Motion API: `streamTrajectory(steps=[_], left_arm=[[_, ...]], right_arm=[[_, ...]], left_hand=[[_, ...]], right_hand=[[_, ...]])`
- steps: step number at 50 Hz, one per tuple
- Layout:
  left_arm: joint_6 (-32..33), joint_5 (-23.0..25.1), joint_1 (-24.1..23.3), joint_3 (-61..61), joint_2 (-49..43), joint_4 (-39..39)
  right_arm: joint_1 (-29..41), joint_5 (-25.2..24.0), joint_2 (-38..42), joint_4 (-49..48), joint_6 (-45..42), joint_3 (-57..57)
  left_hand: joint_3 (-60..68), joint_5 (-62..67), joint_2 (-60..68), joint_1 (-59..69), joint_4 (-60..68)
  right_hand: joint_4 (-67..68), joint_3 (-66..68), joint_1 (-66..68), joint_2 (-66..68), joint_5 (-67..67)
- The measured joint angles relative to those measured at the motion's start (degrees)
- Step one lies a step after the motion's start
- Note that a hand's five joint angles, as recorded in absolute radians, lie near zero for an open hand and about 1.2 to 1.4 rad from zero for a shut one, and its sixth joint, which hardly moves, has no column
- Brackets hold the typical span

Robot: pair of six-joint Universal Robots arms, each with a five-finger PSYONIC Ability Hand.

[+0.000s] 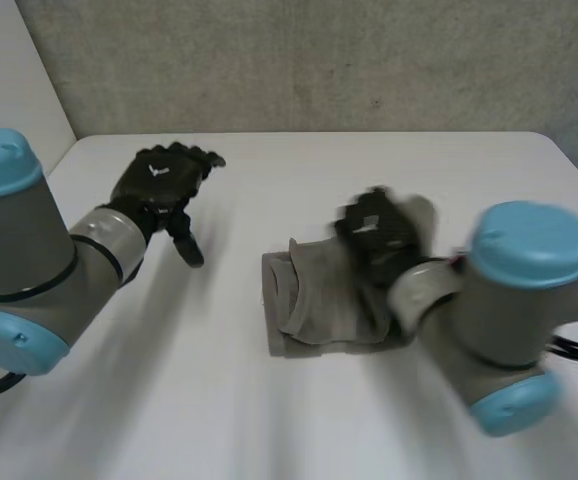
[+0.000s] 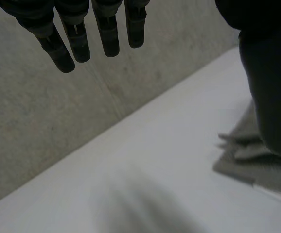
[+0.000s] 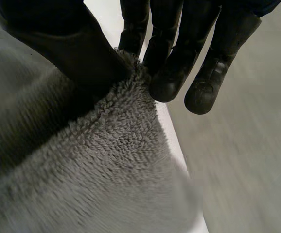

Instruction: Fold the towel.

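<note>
A grey towel [image 1: 319, 295] lies bunched and partly folded on the white table [image 1: 269, 420], right of the middle. My right hand [image 1: 381, 232] is at the towel's far right edge and pinches it between thumb and fingers [image 3: 167, 80]; the fluffy grey towel [image 3: 106, 160] hangs from that grip. My left hand [image 1: 159, 185] hovers over the table to the left, away from the towel, its fingers [image 2: 77, 41] straight and holding nothing. A corner of the towel [image 2: 247, 160] lies beyond that hand's thumb.
A grey wall [image 1: 319, 60] runs behind the table's far edge. The table's left half and front are bare white surface. My two grey arms reach in from the near corners.
</note>
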Motion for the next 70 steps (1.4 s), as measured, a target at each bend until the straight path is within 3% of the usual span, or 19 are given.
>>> streamTrajectory(steps=[6,11,13,16,19,27,34,45,56,64,70], left_arm=[[-3.7,0.0,0.4,0.3,3.0,0.0],[-4.5,0.1,0.5,0.2,3.7,0.0],[-4.5,0.1,0.5,0.1,3.7,0.0],[-4.5,0.2,0.3,0.2,3.3,0.0],[-4.4,0.2,0.0,0.6,2.7,0.0],[-4.7,-0.1,-3.0,3.7,-1.1,0.0],[-5.3,-2.2,-6.3,4.8,-5.1,-0.3],[-5.9,-9.3,-10.7,2.9,-13.2,-0.7],[-5.8,-10.4,-12.5,3.5,-17.9,-0.7],[-5.8,-10.2,-13.0,6.4,-15.4,-1.5],[-6.1,-10.2,-12.1,10.1,-9.1,-4.9]], right_arm=[[12.4,-6.5,7.1,0.0,-2.1,-4.8],[15.1,-8.6,8.7,0.0,-2.7,-5.2],[15.2,-8.2,8.7,0.1,-2.6,-4.9],[13.4,-5.2,6.8,0.1,-1.2,-3.4],[11.2,-3.0,3.6,0.2,1.4,-1.6],[5.3,-0.5,-6.3,0.6,15.3,3.2],[0.8,-0.7,-9.9,3.8,22.6,4.6],[-1.6,-1.0,-2.1,5.8,23.3,2.4],[-1.3,-0.7,6.4,6.6,25.3,-0.8],[-1.4,-0.8,4.8,9.3,28.8,-3.2],[-3.2,-0.5,-1.3,16.2,33.4,-7.9]], left_hand=[[0.0,0.0,0.0,0.0,0.0],[0.0,0.0,0.0,0.0,0.0],[0.0,0.0,0.0,0.0,0.0],[0.0,0.0,0.0,0.0,0.0],[0.0,0.0,0.0,0.0,0.0],[0.0,0.0,0.0,-0.2,0.0],[0.0,0.0,0.0,-0.2,0.0],[0.0,0.0,0.0,-0.2,0.0],[-0.2,0.0,0.0,-0.2,0.0],[-0.2,0.0,0.0,-0.2,0.0],[-0.3,-0.1,0.0,-0.2,0.0]], right_hand=[[0.0,0.0,0.0,0.1,0.0],[-0.4,-0.4,-0.8,-0.6,-0.4],[-13.3,-13.0,-12.4,-11.7,-13.3],[-48.2,-47.8,-47.6,-47.2,-49.9],[-61.8,-61.7,-60.7,-59.9,-63.1],[-62.4,-62.6,-62.4,-60.3,-63.2],[-62.4,-62.6,-62.4,-60.3,-63.2],[-62.4,-62.6,-62.4,-60.3,-63.2],[-62.4,-62.6,-62.4,-60.3,-63.2],[-62.4,-62.6,-62.4,-60.3,-63.2],[-62.4,-62.6,-62.6,-60.3,-63.2]])
